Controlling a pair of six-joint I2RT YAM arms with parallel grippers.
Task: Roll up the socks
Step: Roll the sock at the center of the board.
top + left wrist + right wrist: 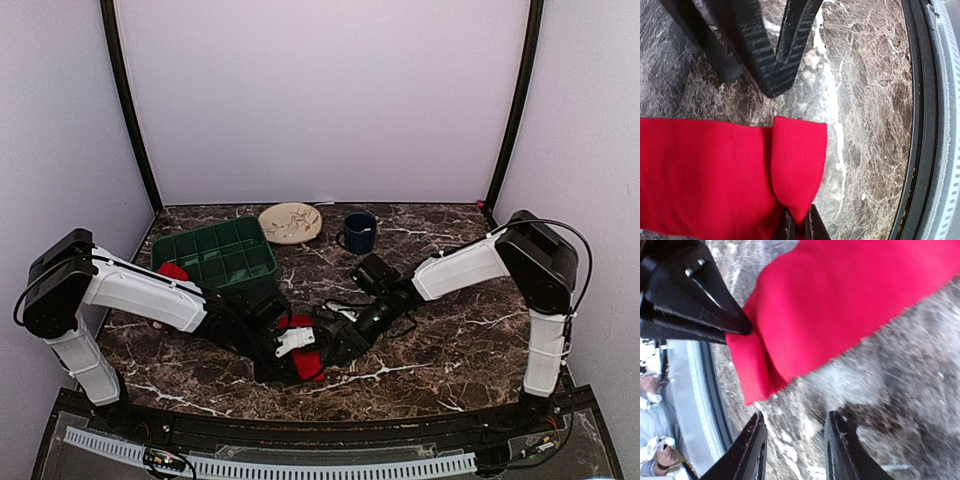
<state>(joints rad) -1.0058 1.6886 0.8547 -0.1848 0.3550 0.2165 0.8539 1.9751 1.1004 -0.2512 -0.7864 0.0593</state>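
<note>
A bright red sock (715, 170) lies flat on the marble table, its near end folded over into a small flap (800, 160). My left gripper (799, 225) is shut on that folded end, pinching the red fabric between its tips. In the right wrist view the same sock (840, 300) fills the upper part, and my right gripper (795, 430) stands open just off its folded corner, holding nothing. From above, both grippers meet over the sock (307, 362) near the table's front middle. A second red sock (172, 271) lies beside the green bin.
A green compartment bin (215, 255) stands at the back left, with a beige plate (290, 222) and a dark blue mug (359, 232) behind the work spot. The table's black front rim (920, 125) runs close to the sock.
</note>
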